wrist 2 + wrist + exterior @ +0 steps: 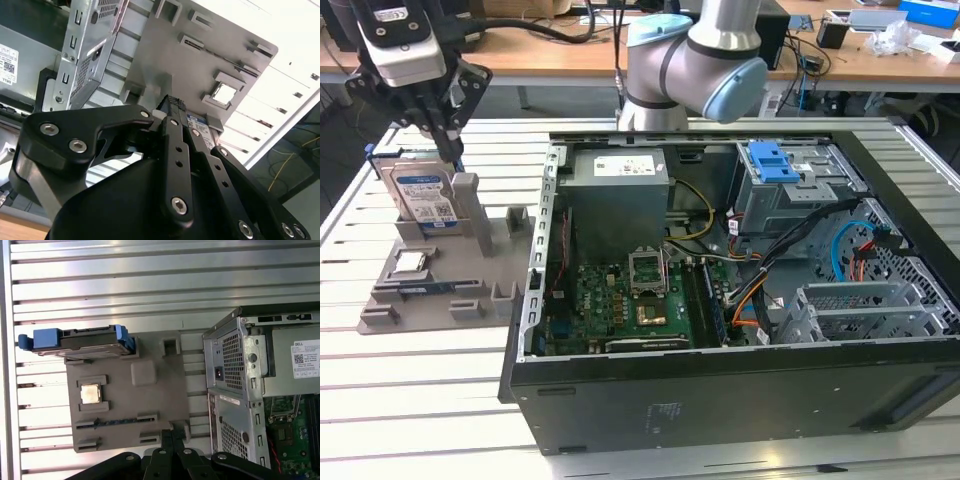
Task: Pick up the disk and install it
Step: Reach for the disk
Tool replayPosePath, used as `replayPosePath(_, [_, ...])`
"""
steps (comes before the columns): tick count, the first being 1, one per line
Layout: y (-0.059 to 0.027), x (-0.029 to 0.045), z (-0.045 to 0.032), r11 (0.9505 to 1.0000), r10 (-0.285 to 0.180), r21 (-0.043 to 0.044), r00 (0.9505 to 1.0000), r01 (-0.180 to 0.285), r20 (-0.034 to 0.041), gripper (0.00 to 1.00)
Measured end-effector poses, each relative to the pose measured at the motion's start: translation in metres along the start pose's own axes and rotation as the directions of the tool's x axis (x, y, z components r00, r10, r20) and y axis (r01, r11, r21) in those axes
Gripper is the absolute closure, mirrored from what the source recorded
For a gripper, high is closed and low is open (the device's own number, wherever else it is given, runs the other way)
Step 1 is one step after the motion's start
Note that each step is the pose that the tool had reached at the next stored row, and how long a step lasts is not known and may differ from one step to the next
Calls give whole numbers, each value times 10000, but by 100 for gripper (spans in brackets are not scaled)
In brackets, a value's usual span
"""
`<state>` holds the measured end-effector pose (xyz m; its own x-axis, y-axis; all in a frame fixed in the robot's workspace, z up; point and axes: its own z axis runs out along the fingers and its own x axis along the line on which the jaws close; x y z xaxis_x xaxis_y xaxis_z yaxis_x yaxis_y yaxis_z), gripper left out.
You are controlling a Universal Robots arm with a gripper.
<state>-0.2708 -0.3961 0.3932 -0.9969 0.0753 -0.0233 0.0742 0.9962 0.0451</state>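
The flat silver metal disk (420,195) with its white-and-blue label and blue plastic carrier frame stands on edge in a slot of the grey moulded holder plate (510,262), directly under my hand (450,150). In the first wrist view I look down on the disk's thin top edge (80,340), with the blue frame sticking out at both ends.

The hand's black fingers are pressed together and carry nothing; in the second wrist view the fingertips (173,103) sit just beside the label's corner (196,123). I can't say for sure whether they touch the top edge of the disk or hover just clear of it.

To grasp it well, I judge the fingers must spread wider than the disk's thickness. They should straddle it near the middle of the top edge and close on the metal faces, not on the springy blue frame. The lift should go straight up out of the slot so the holder plate isn't dragged along.

The small square silver chip (91,393) lies in its recess a little beyond the disk from the hand. The open black computer case (720,400) sits well off to the hand's side on the slatted metal surface (420,400).
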Motion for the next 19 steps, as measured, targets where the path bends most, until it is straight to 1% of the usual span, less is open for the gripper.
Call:
replayPosePath(15, [-1,273,-6,10000,0,0,10000,0,0,89])
replayPosePath(19, [0,329,-8,10000,-1,0,10000,1,0,89])
